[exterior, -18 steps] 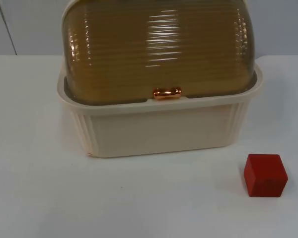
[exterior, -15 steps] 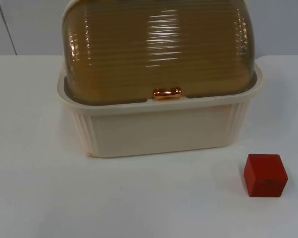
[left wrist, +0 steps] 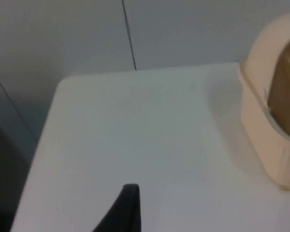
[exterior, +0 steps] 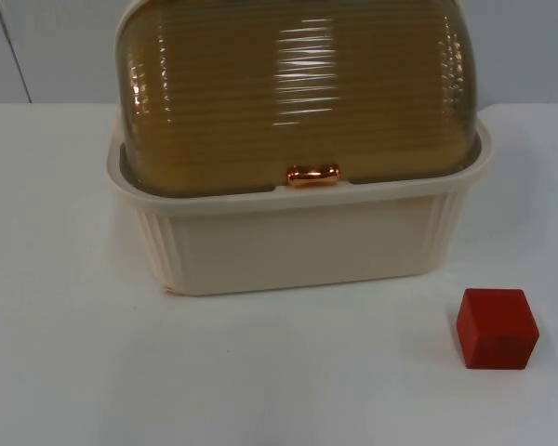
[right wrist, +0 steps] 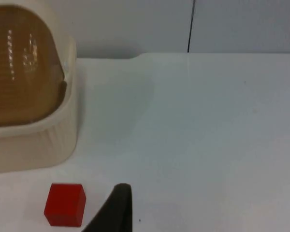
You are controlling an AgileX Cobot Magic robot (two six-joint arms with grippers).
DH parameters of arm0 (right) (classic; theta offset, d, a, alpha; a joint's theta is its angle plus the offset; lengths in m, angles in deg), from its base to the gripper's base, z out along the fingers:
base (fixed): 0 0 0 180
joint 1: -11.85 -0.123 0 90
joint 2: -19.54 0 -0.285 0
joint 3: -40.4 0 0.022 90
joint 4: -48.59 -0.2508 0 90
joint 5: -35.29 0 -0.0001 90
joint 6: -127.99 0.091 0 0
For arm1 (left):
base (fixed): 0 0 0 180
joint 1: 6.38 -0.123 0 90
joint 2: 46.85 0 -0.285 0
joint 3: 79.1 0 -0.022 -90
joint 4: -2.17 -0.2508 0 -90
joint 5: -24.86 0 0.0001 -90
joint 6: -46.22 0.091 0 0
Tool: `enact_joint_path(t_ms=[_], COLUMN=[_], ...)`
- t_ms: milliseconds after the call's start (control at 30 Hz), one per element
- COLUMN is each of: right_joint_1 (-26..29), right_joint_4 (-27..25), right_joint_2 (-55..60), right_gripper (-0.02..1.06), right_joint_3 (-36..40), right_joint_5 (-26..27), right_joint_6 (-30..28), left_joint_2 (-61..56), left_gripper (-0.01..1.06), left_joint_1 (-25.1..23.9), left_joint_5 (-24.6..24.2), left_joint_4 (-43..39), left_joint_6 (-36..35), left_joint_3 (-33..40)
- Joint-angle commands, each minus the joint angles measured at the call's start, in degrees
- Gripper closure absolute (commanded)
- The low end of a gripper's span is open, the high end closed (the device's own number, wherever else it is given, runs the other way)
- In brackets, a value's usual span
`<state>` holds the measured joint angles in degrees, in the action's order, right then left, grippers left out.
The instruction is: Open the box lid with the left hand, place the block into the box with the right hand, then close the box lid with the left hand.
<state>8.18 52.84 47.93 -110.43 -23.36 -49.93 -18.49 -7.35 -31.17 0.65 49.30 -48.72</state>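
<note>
A cream ribbed box (exterior: 298, 246) stands mid-table in the top view. Its amber ribbed roll-top lid (exterior: 293, 93) is down, with a copper handle (exterior: 312, 175) at the front rim. A red block (exterior: 497, 328) sits on the table to the front right of the box, apart from it. The left gripper (left wrist: 128, 205) hovers over bare table well to the left of the box (left wrist: 273, 140). Off to the right of the box, the right gripper (right wrist: 118, 205) hangs away from the block (right wrist: 64, 204), short of the box (right wrist: 34, 140). Neither holds anything that I can see.
The white table top (exterior: 74, 372) runs back to a grey partition wall (exterior: 46, 46) behind the box. In the left wrist view the table's left edge (left wrist: 41, 145) drops off to a dark gap.
</note>
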Motion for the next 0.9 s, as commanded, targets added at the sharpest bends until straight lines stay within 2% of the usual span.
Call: enact_joint_path(t_ms=[0, 67, 133, 300, 567, 800, 867], right_joint_1=[-0.03, -0.03, -0.03, -0.03, -0.03, -0.03, -0.03], right_joint_4=[0.38, 0.27, -0.11, -0.11, 0.53, 6.02, 6.42], right_joint_2=[3.06, 4.80, 9.26, 15.22, 20.13, 26.48, 28.81], right_gripper=[0.00, 0.00, 0.00, 0.00, 0.00, 0.00, 0.00], right_joint_3=[-2.76, -4.68, -8.55, -15.04, -16.81, -16.81, -16.81], right_joint_5=[2.40, 3.50, 7.02, 7.66, 8.24, 9.21, 11.07], right_joint_6=[0.21, 0.21, 1.63, 4.11, 2.95, 2.85, 2.85], left_joint_2=[2.71, 6.13, 9.89, 16.50, 23.86, 31.91, 34.30], left_gripper=[0.00, 0.00, 0.00, 0.00, 0.00, 0.00, 0.00], left_joint_1=[0.26, 0.26, 0.26, 0.26, 0.26, 0.26, 0.26], left_joint_5=[2.50, 3.80, 6.29, 13.17, 13.30, 13.54, 13.52], left_joint_4=[-1.20, -2.01, -2.18, -1.67, -0.26, 1.52, 1.52], left_joint_6=[-0.53, -0.53, -0.53, -0.39, -0.26, 1.53, 2.14], left_joint_3=[-2.42, -4.80, -7.56, -9.96, -9.96, -9.96, -9.96])
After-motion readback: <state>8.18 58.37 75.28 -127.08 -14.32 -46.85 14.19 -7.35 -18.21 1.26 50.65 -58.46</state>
